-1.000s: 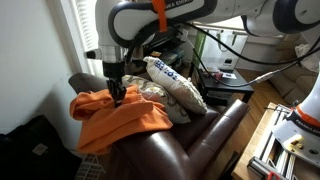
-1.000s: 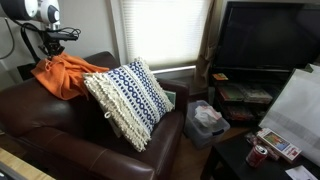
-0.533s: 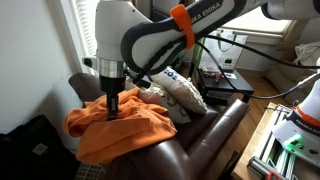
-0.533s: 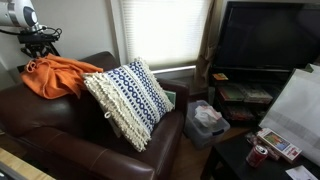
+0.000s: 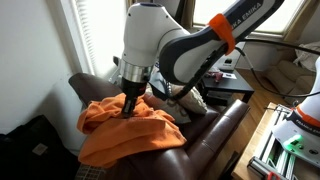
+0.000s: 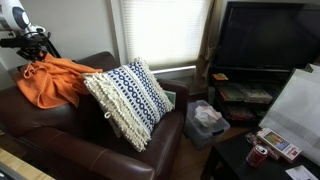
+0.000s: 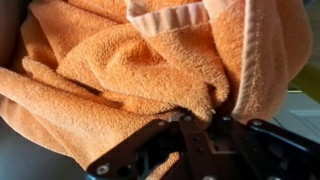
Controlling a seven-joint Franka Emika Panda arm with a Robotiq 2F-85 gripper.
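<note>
Jaws grip orange towel, brown leather armchair, blinds behind.

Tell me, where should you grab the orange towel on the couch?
Pinch a raised fold near the top of the towel, coming straight down from above. It lies bunched and floppy on the couch, so flat parts give nothing to squeeze, but a ridge fits between fingers. The gripper seems shut on such a fold.

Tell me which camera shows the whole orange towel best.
An exterior view shows the orange towel nearly whole, spread over the brown armchair. In an exterior view the gripper and arm cover its middle. The wrist view shows only close folds.
</note>
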